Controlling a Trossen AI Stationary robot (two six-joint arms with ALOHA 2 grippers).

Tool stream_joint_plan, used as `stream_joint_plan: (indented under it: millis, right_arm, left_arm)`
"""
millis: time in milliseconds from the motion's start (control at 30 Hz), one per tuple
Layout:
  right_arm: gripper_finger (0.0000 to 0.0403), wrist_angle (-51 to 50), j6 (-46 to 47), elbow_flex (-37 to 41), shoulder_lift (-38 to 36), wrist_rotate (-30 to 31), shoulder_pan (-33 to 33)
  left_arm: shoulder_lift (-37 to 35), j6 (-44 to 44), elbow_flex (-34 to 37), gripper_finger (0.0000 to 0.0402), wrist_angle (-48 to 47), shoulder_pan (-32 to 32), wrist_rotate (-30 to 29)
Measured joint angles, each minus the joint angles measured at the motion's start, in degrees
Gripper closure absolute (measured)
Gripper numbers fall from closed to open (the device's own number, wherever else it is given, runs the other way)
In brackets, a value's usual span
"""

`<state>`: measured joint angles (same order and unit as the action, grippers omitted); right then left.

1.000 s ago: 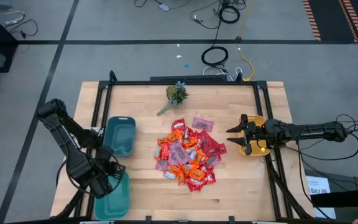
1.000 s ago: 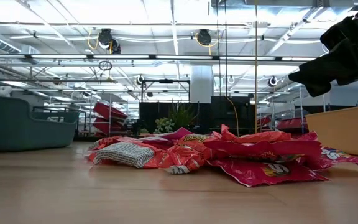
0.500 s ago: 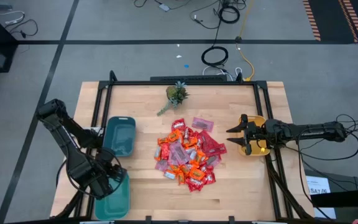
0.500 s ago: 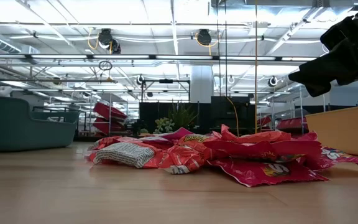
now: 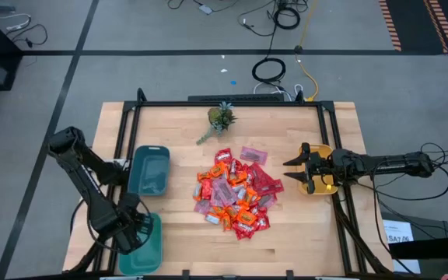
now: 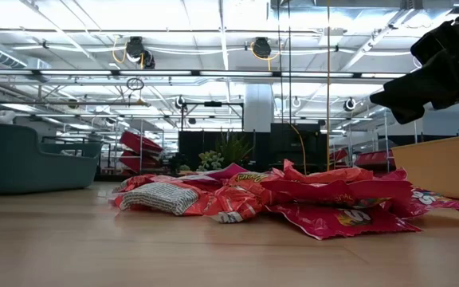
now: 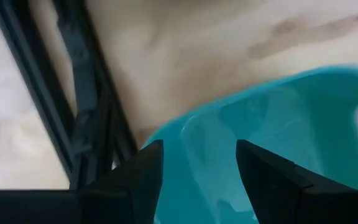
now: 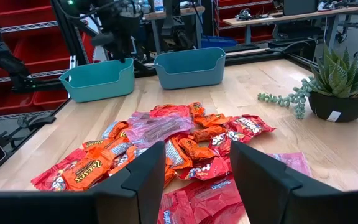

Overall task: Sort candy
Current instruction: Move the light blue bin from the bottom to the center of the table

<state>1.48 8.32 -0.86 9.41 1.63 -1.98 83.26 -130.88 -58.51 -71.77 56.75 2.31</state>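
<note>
1. light wooden table (image 5: 286, 233) with a dark metal frame round its edges.
2. big messy heap of candy (image 5: 234, 193) in the middle, red, orange and pink wrappers all overlapping.
3. two teal bins on the left side, one (image 5: 148, 169) further back, one (image 5: 148, 243) at the front corner.
4. yellow bowl (image 5: 323, 179) by the right edge.
5. little green plant (image 5: 220, 119) near the back, well apart from the heap.
</note>
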Motion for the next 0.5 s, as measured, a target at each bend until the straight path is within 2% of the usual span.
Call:
stream_joint_plan:
  millis: [133, 500]
  right_arm:
    - [0.0231, 0.0, -0.01, 0.02, 0.0, 0.0, 0.0]
    - [0.0231, 0.0, -0.01, 0.0, 0.0, 0.01, 0.01]
  left_arm:
    - [0.02, -6.28, 1.95, 0.019, 2.35, 3.07, 0.63]
    - [0.0, -6.57, 0.95, 0.019, 2.4, 3.77, 1.77]
